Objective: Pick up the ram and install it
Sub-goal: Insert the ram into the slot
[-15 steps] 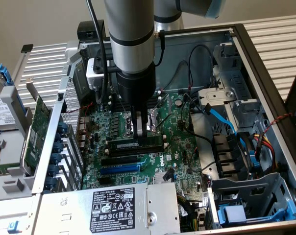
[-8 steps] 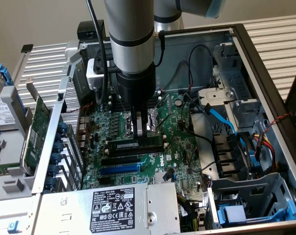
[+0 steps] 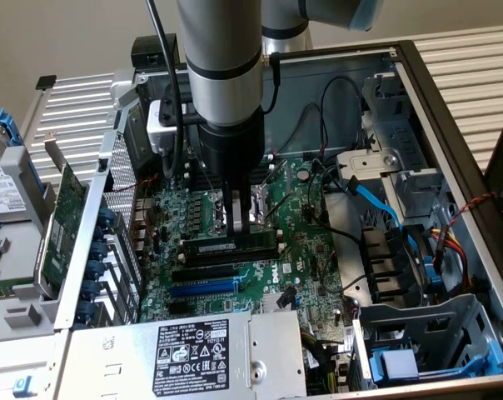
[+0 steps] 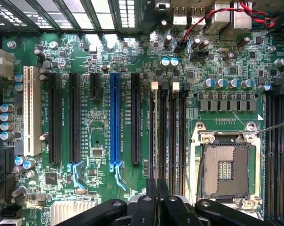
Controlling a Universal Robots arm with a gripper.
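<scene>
Standing edgewise, long labelled ram [image 3: 231,248]

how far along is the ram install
Done: the ram looks lifted and slotted upright into the motherboard. In hand: the shut pincer is right at its top edge. Left: perhaps the final seating; I cannot tell whether it is fully down.
</scene>
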